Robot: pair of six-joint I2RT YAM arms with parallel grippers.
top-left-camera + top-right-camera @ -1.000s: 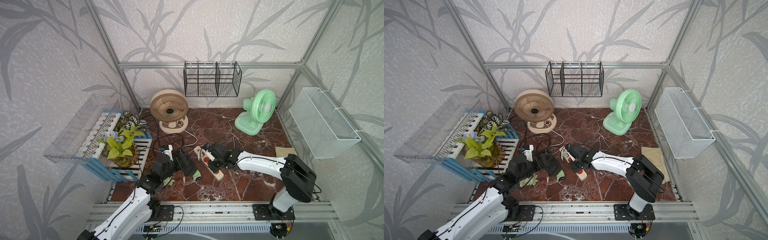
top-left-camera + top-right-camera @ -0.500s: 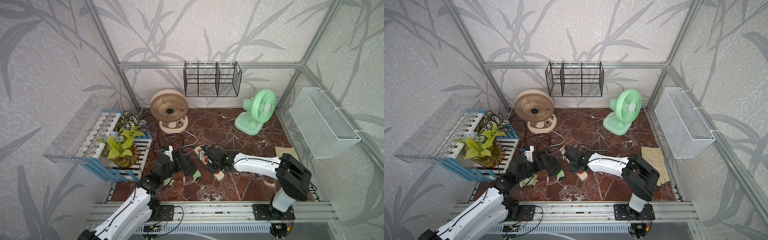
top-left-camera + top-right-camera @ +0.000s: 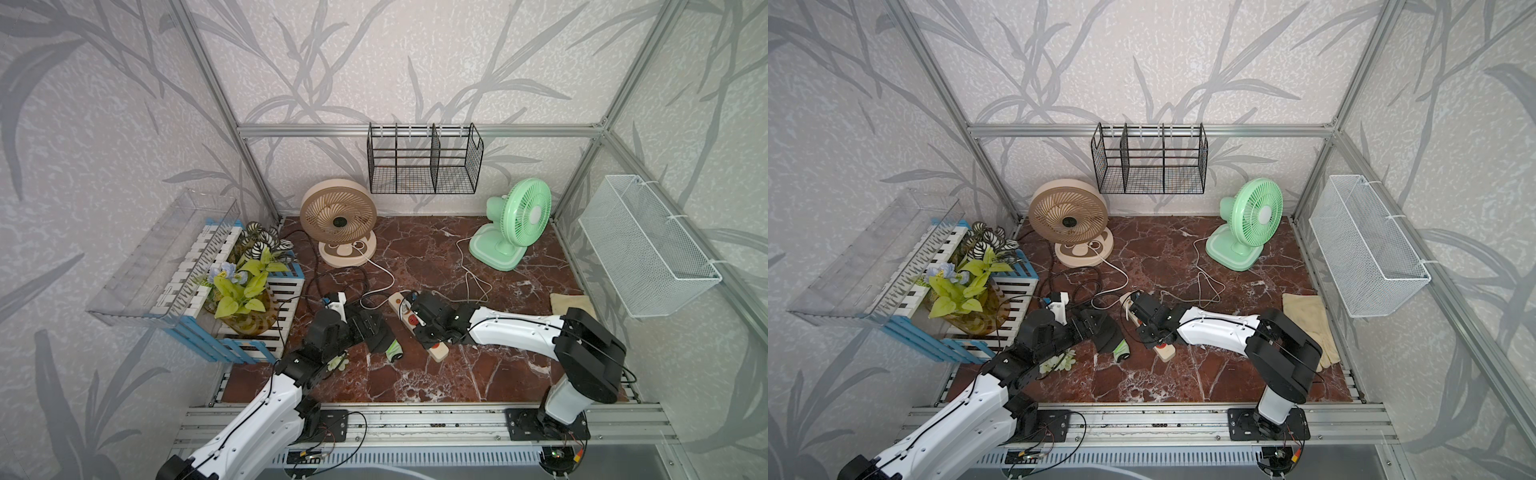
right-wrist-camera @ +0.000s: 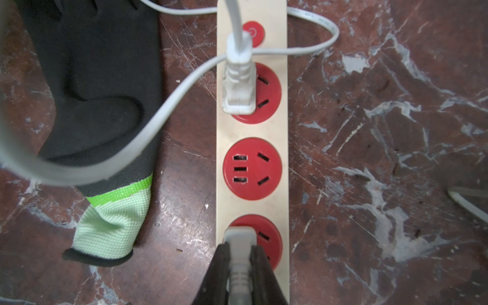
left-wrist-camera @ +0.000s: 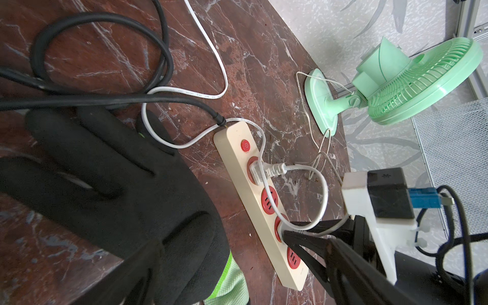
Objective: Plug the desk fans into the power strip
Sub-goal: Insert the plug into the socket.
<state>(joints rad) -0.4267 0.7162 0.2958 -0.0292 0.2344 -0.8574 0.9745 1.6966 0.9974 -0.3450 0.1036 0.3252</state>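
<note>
The cream power strip (image 4: 284, 132) lies mid-floor, its near end (image 3: 439, 352) showing in both top views. A white plug (image 4: 239, 87) stands in the socket beside the red button. My right gripper (image 4: 239, 250) is shut on a second pale plug (image 4: 239, 236) whose tip sits on the third red socket; how deep it sits I cannot tell. My left gripper (image 3: 374, 332) hangs open over a black glove (image 5: 105, 171) left of the strip. A beige fan (image 3: 338, 218) and a green fan (image 3: 521, 218) stand at the back, white cords trailing toward the strip.
Black cord loops (image 3: 332, 282) lie behind the glove. A blue-and-white crate with plants (image 3: 249, 291) and a clear bin (image 3: 166, 249) fill the left side. A black wire rack (image 3: 424, 166) hangs on the back wall, a white mesh basket (image 3: 648, 249) on the right. A beige cloth (image 3: 571, 303) lies right.
My right gripper has moved left and toward the near end of the strip, carrying the plug over it. The left arm and the glove have stayed put.
</note>
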